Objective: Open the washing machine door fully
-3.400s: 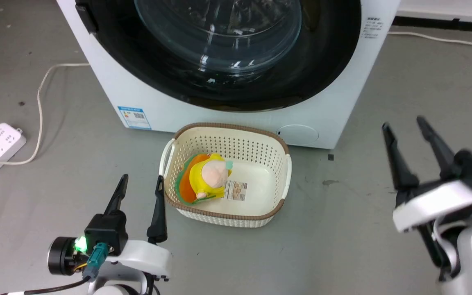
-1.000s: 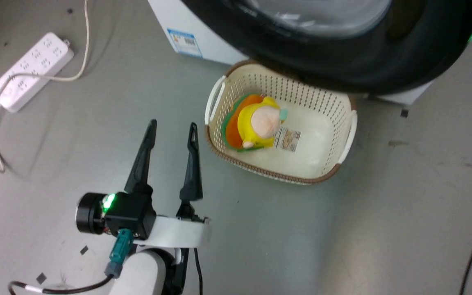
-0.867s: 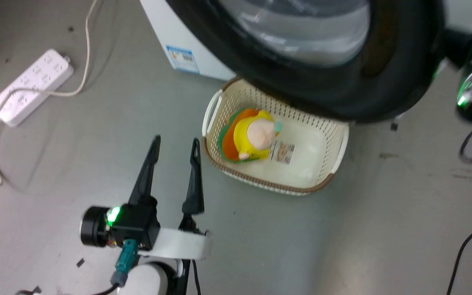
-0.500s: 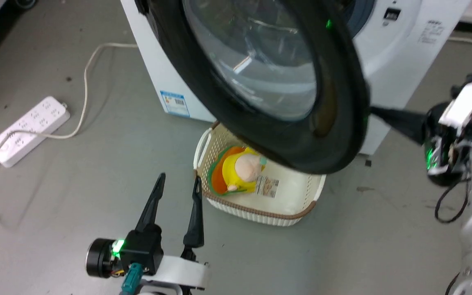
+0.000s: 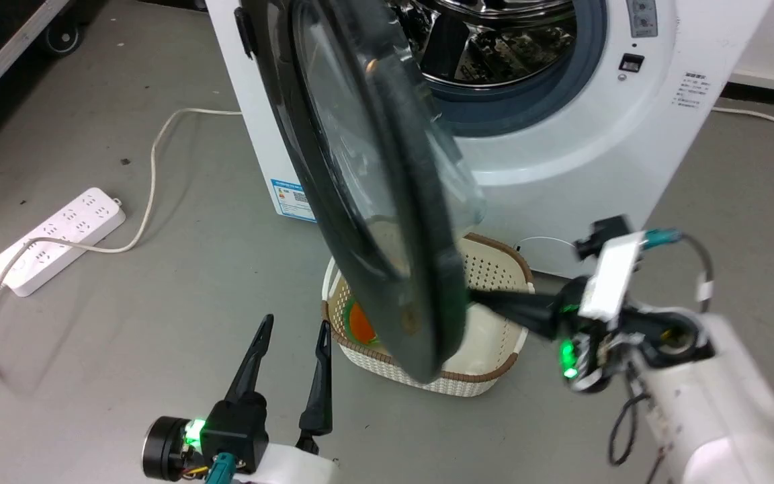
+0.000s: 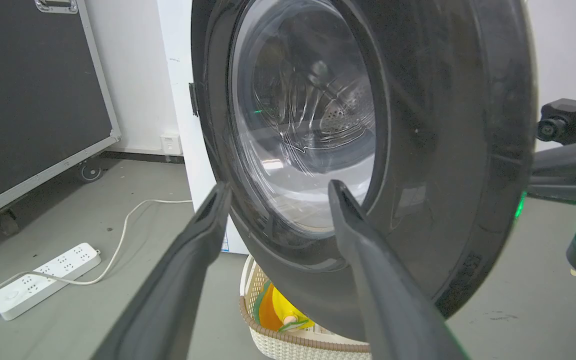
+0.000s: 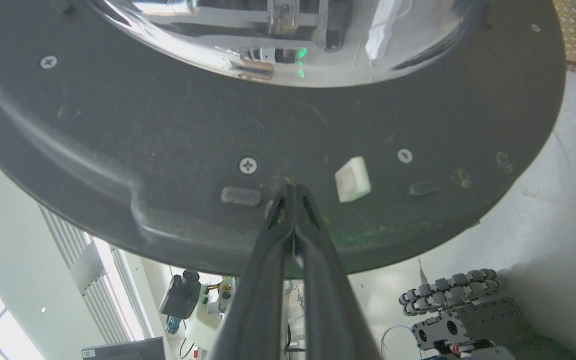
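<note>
- The washing machine door (image 5: 360,175) stands partly swung out, seen almost edge-on down the centre of the head view, hinged at the upper left of the washing machine (image 5: 562,154)
- The steel drum (image 5: 494,40) mouth lies uncovered at the top centre
- The right end effector (image 7: 291,192) has its fingers pressed together, tips touching the door's dark inner face near its rim, pinching nothing
- The left end effector (image 5: 295,324) sits at the lower centre-left, fingers spread, holding nothing, apart from the door
- A cream basket (image 5: 494,265) rests on the floor (image 5: 125,336) under the door's lower edge; a white power strip (image 5: 58,238) lies at the left
</note>
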Robot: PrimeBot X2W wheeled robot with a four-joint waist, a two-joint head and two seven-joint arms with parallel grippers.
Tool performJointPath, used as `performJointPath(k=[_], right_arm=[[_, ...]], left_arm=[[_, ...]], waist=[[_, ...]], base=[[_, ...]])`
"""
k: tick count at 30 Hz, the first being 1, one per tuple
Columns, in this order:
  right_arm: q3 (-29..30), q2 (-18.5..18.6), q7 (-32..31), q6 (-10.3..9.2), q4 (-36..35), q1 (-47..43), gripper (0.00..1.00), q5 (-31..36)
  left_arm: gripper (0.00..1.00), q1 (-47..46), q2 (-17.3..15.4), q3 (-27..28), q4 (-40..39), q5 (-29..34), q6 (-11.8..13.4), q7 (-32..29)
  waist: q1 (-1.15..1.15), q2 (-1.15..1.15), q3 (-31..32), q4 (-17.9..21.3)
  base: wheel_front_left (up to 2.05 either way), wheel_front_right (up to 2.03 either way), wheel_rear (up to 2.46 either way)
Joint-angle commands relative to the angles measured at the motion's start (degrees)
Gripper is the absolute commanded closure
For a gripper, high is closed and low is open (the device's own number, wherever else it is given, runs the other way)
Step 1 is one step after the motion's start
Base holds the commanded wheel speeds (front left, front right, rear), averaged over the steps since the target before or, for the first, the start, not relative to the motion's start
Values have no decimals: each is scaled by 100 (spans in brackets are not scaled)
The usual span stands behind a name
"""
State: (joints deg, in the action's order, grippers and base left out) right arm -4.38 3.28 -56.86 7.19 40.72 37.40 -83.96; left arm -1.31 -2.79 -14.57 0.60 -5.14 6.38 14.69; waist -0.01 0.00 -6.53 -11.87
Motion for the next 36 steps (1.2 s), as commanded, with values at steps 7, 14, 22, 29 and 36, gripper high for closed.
performJointPath(k=[7,14,22,29,36], right_arm=[[-1121,-40,643,30,-420,-450,100,-654],[-844,350,2208,30,-972,-500,0,-35],[-1729,1706,5112,30,-2762,-1245,0,3213],[-1410,1953,6907,30,-3047,-2239,0,5236],[-202,831,7170,30,-3458,-3225,0,7053]], left_arm=[[0,207,-9,-8,16,-21,-7,30],[0,210,-9,177,-35,-140,-30,30],[0,146,-9,533,26,-316,-253,30],[0,303,-14,815,159,-225,-482,30],[0,382,-13,906,267,-95,-597,30]], waist=[[1,0,71,-58],[1,0,226,97],[1,0,434,511],[1,0,543,824],[1,0,553,942]], base=[[0,0,0],[0,0,0],[0,0,0],[0,0,0],[0,0,0]])
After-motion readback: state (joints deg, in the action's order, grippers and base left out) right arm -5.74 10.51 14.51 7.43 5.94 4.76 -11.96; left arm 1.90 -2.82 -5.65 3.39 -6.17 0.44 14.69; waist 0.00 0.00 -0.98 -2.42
